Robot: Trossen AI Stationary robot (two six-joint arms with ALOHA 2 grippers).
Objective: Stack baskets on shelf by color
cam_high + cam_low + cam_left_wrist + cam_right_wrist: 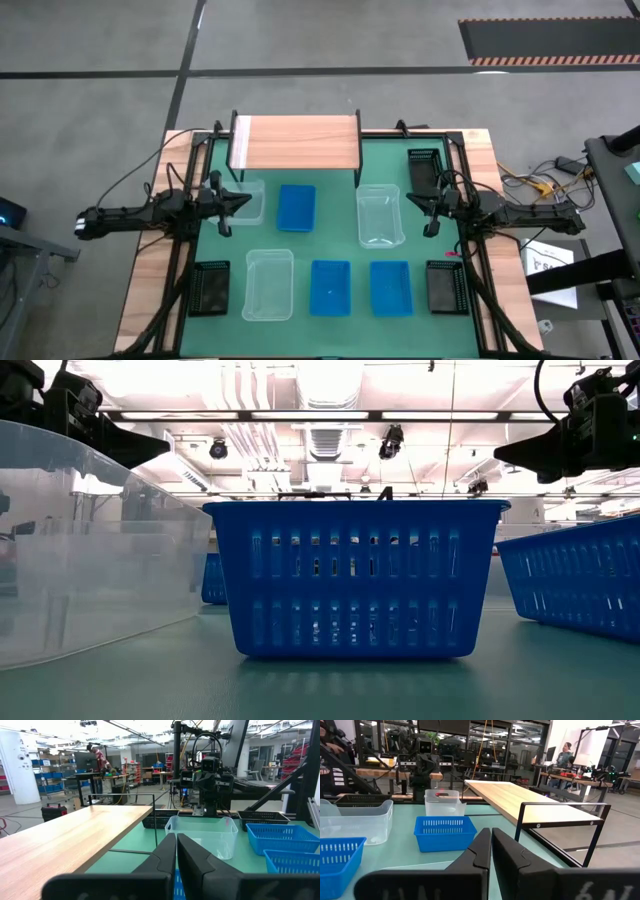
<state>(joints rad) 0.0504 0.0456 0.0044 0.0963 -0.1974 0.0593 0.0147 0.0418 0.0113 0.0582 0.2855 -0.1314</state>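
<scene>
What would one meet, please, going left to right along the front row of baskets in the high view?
Black basket → clear basket → blue basket → second blue basket → second black basket.

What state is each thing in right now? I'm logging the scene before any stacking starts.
Left gripper: shut, empty, above the left clear basket.
Right gripper: shut, empty, beside the right clear basket.
Shelf: top bare.
Blue baskets: three, upright, separate on the mat.
Clear baskets: three, upright, unstacked.
Black baskets: three, unstacked, near the mat's edges.
</scene>
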